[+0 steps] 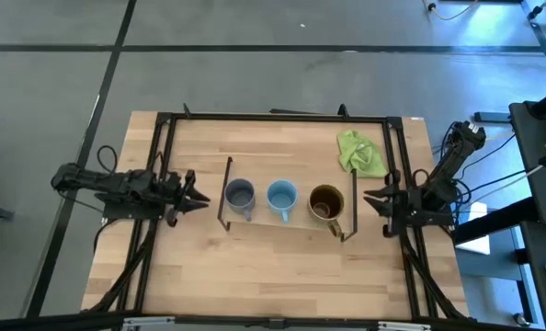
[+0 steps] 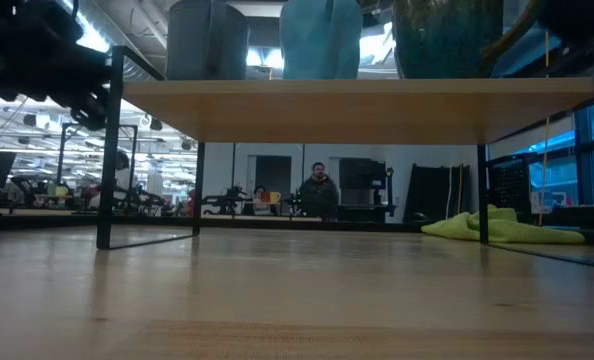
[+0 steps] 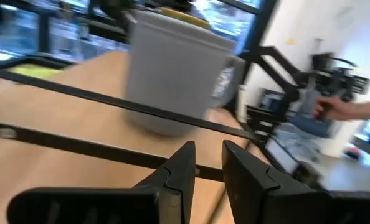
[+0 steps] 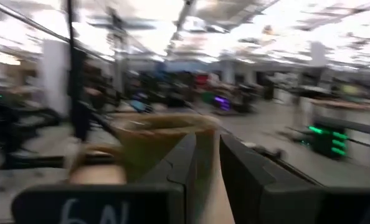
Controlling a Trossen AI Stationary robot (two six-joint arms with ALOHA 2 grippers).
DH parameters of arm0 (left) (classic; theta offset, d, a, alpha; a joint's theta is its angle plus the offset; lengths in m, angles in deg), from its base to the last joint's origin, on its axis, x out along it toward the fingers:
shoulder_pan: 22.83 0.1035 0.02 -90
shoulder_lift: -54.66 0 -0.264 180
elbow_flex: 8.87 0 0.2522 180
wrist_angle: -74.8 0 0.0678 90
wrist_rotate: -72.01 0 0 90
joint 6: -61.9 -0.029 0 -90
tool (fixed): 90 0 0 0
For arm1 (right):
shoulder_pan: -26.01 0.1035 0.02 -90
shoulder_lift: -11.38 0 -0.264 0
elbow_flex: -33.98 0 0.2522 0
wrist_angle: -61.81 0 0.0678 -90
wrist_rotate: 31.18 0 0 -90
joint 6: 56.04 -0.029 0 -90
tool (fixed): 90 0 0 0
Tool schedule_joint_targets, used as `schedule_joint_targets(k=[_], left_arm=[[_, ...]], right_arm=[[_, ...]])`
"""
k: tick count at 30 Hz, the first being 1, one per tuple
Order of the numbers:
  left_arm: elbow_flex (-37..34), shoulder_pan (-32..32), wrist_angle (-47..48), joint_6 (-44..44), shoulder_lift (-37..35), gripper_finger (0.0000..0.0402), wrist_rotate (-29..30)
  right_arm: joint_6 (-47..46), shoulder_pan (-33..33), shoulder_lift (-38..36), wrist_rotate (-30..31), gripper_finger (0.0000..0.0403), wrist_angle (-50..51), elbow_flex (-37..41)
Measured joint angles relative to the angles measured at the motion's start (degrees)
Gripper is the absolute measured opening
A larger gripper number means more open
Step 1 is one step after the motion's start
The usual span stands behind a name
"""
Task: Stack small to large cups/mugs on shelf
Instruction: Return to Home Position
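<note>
Three mugs stand upright on their bases in a row on the shelf. The dark grey-blue mug is on the left, the light blue mug in the middle and the larger brown mug on the right. My left gripper is open just left of the shelf's left end frame and points at the grey-blue mug. My right gripper is part open just right of the right end frame and faces the brown mug.
A lime-green cloth lies on the table behind the shelf's right end. The shelf's black end frames stand between each gripper and the mugs. Bare tabletop lies on the near side. A person sits in the room far behind the table.
</note>
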Motion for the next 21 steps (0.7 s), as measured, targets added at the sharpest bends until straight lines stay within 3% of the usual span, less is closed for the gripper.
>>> schedule_joint_targets(k=[6, 13, 18, 21], left_arm=[[0.00, 5.17, 0.11, -0.17, 1.48, 0.0075, 0.02], [0.00, 8.98, 0.13, -0.24, 8.86, 0.0075, -0.07], [0.00, 10.22, 0.13, -0.16, 15.32, 0.0075, -0.11], [0.00, 10.23, 0.13, 0.26, 18.20, 0.0075, -0.11]], right_arm=[[1.58, -0.02, -0.02, 13.04, 0.0072, 0.20, 0.00], [4.17, -0.02, -0.02, 20.52, 0.0072, 3.42, 0.00], [-1.68, -0.02, 0.00, 30.46, 0.0072, 6.33, 0.00], [-2.34, -0.02, 0.00, 30.92, 0.0072, 8.31, 0.00]])
